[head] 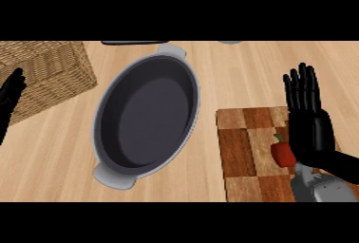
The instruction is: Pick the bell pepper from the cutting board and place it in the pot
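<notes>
A small red bell pepper with a green stem lies on the checkered wooden cutting board at the lower right. My right hand hovers over the board just right of the pepper, fingers straight and pointing away, partly covering the pepper's right side. It is open and holds nothing. The pot is a long oval grey vessel with a dark inside and a handle at each end, standing left of the board with nothing in it. My left hand shows at the left edge, fingers up, open and resting.
A woven wicker basket stands at the upper left, close to the pot's far end. A dark object peeks in at the top edge. Light wooden counter runs around the pot and board.
</notes>
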Robot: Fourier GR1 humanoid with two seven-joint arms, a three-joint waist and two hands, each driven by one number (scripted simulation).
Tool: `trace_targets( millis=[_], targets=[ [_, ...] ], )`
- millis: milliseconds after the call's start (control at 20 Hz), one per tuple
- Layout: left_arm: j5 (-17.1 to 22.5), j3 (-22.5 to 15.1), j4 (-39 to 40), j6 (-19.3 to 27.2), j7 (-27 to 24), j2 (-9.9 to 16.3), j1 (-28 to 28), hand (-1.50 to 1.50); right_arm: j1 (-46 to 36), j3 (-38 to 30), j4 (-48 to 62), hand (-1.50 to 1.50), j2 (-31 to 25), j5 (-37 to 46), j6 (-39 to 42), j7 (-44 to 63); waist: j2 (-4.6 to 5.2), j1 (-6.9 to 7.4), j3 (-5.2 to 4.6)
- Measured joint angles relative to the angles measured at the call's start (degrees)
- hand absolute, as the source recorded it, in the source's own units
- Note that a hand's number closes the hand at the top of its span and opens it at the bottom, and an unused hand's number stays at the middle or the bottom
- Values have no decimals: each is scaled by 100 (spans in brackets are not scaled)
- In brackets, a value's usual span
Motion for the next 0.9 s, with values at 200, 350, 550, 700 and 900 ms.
trace_targets(
  millis=[200, 350, 550, 700, 900],
  targets=[
    [-205, -115, 68, 230, 287, -232, 82, 0, 46, -83, 200, 150, -222, 459, -387, 536, -35, 137, -26],
    [-254, -105, 240, 396, 554, -321, 225, 0, 218, -136, 633, 150, -733, 1167, -708, 919, 12, 148, -89],
    [-149, -88, 428, 523, 1001, -519, 434, 0, 553, -604, 933, -150, -912, 2310, -2137, 929, -19, 41, -79],
    [-150, -151, 387, 614, 1388, -632, 440, 0, 885, -371, 916, -150, -654, 3307, -3047, 1111, -49, 93, -66],
    [-223, -251, 251, 738, 1727, -759, 462, 0, 1412, 55, 547, -150, -340, 4784, -3584, 1884, -73, 125, -65]
  ],
)
